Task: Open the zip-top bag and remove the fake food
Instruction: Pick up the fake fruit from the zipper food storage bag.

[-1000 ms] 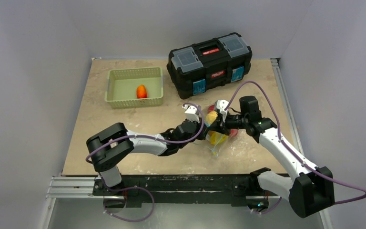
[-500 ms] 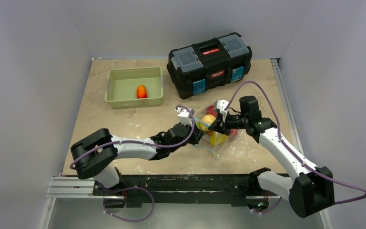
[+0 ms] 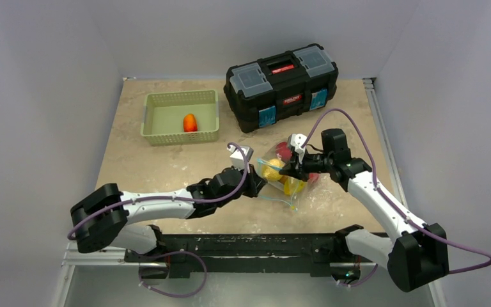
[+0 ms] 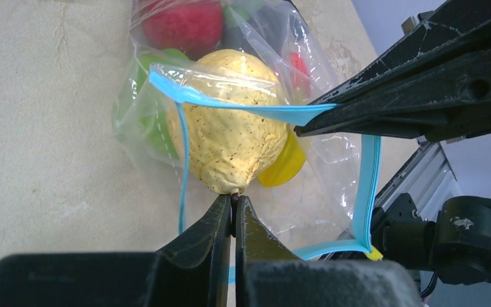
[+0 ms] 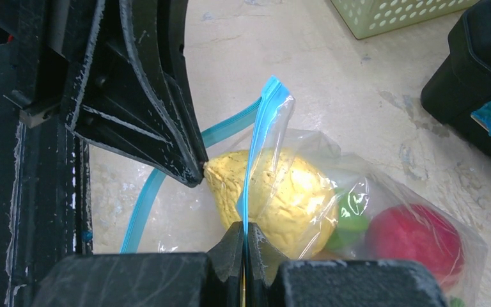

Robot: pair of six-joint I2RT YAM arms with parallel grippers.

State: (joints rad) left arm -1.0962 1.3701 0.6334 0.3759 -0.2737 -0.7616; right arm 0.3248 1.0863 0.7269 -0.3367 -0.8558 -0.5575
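The zip-top bag (image 3: 292, 189) lies right of the table's middle, its teal zip strip (image 4: 256, 112) pulled open. My right gripper (image 5: 245, 228) is shut on one lip of that strip (image 5: 265, 121) and holds it up. A knobbly yellow fake fruit (image 4: 227, 137) sits in the bag's mouth. My left gripper (image 4: 233, 199) is shut on the fruit's small brown stem. Deeper in the bag lie a red fruit (image 5: 412, 240), a green piece (image 4: 142, 115) and a smooth yellow piece (image 4: 284, 167). From above, the left gripper (image 3: 256, 181) and right gripper (image 3: 288, 171) face each other across the yellow fruit (image 3: 272, 169).
A green basket (image 3: 180, 128) at the back left holds one orange fake food piece (image 3: 190, 122). A black toolbox (image 3: 281, 80) stands behind the bag. The table's metal rail (image 4: 422, 173) runs close past the bag's near side.
My left arm has drawn back to the left and toward the near edge, dragging the yellow fruit by its stem toward the bag's mouth. The right gripper has held the strip in place.
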